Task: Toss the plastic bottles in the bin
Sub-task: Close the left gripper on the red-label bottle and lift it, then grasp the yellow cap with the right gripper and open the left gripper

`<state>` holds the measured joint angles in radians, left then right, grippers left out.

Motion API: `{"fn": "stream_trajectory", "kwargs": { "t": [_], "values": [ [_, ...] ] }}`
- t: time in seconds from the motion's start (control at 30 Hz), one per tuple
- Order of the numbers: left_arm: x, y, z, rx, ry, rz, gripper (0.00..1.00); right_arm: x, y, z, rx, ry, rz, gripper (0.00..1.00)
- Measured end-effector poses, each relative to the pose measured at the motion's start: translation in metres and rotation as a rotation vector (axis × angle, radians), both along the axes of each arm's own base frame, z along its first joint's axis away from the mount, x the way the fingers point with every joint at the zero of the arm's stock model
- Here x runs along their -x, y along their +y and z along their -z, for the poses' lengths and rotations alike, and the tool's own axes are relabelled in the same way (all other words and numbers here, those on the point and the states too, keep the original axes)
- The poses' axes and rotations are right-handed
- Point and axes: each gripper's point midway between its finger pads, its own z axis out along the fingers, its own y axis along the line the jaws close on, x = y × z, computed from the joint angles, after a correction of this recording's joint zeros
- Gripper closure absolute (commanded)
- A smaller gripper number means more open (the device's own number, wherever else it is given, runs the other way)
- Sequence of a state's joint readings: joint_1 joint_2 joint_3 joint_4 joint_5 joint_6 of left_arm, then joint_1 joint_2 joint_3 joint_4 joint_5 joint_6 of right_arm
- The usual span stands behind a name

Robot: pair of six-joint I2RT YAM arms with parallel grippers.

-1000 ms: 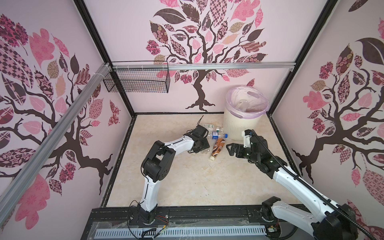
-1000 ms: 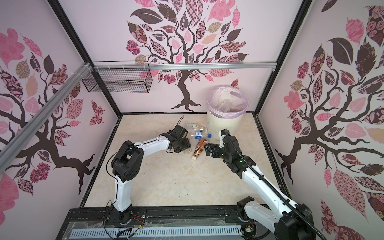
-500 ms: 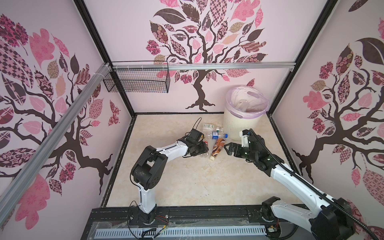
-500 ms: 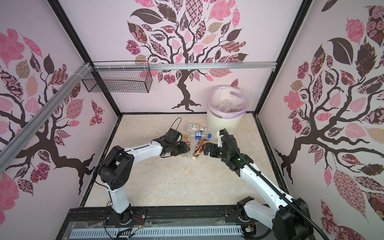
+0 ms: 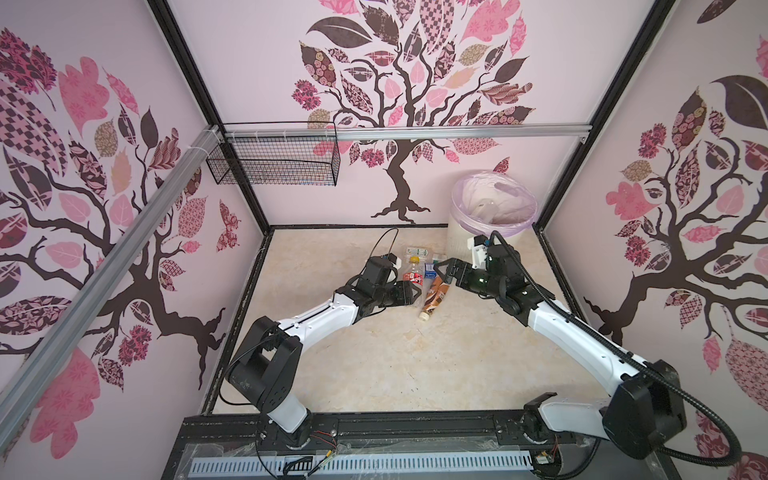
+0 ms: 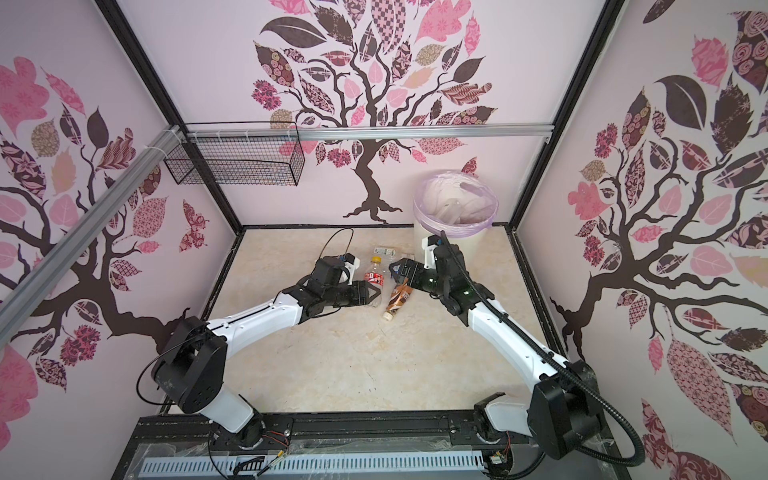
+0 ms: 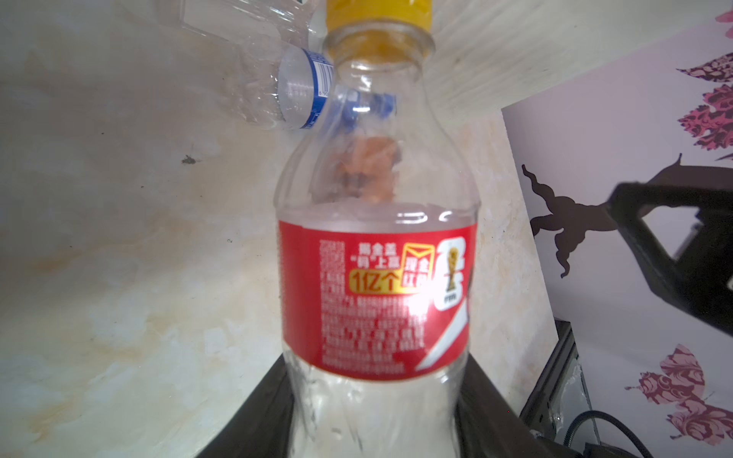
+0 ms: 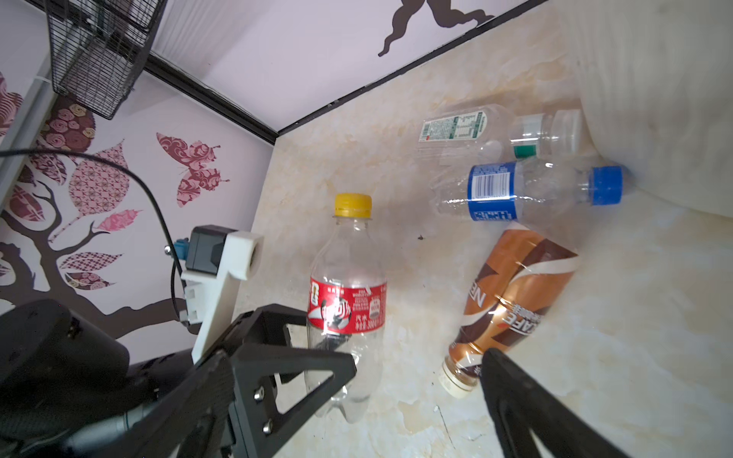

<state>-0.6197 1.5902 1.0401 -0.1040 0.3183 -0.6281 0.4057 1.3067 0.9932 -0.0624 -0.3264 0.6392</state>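
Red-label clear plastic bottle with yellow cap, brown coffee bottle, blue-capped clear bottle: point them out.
Red-label clear plastic bottle with yellow cap (image 8: 347,305): right wrist view, red label.
Brown coffee bottle (image 8: 515,285): right wrist view, mid-body.
Blue-capped clear bottle (image 8: 492,192): right wrist view, blue label.

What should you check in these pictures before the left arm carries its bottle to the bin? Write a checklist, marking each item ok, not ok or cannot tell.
1. Grip: the left gripper is closed on the red-label bottle, fingers either side of its lower body: ok.
2. That bottle is lifted off the table: cannot tell.
3. Neighbours: the brown coffee bottle and the blue-label bottle lie apart from it: ok.
4. Mouth of the bin is open, with room inside: ok.
5. Way to the bin is free: probably not ok; the open right gripper sits between.
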Motion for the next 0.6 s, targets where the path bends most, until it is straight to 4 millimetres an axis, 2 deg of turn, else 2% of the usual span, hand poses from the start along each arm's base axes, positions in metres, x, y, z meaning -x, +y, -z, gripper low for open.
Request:
{"fn": "stream_trajectory", "kwargs": {
  "t": [0.27, 0.43, 0.6],
  "values": [
    [0.024, -0.015, -0.038, 0.036, -0.111, 0.091, 0.42, -0.021, 0.021, 0.004, -0.05, 0.036, -0.035, 0.17],
    [0.038, -0.025, -0.045, 0.031, -0.146, 0.144, 0.42, -0.03, 0.028, 0.0, -0.063, 0.036, -0.046, 0.25],
    [0.04, -0.025, -0.044, 0.019, -0.157, 0.155, 0.42, -0.034, 0.033, -0.007, -0.076, 0.021, -0.056, 0.35]
  ]
}}
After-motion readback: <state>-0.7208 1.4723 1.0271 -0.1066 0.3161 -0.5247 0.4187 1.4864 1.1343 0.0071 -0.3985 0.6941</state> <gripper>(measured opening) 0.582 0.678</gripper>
